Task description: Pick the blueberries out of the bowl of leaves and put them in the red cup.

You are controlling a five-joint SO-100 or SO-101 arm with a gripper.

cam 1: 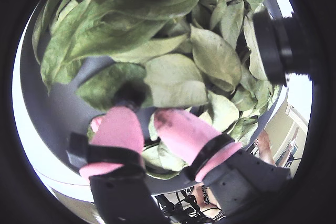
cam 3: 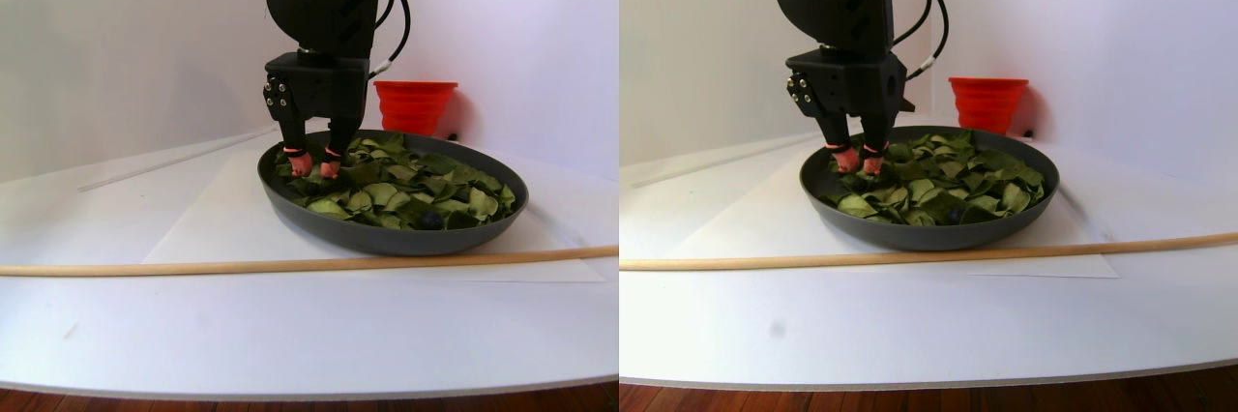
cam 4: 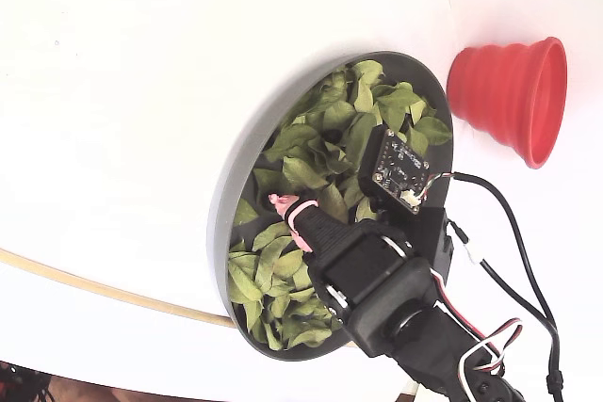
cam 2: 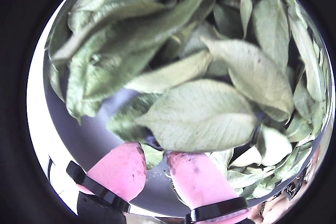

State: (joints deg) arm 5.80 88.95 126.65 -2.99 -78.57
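White table [cam 3: 290,335]: red cup [cam 4: 513,101] stands upright.

Leaves [cam 4: 311,171] crowd nearly the whole bowl [cam 4: 229,197], leaving only a bare grey patch of floor beside the gripper [cam 1: 142,114]. The red cup [cam 4: 513,96] stands just past the rim, with open white surface [cam 3: 290,325] elsewhere, crossed by a wooden rod [cam 3: 242,264].

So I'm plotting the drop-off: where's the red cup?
In the fixed view the red cup sits at upper right, just outside the bowl rim, beyond the leaves.
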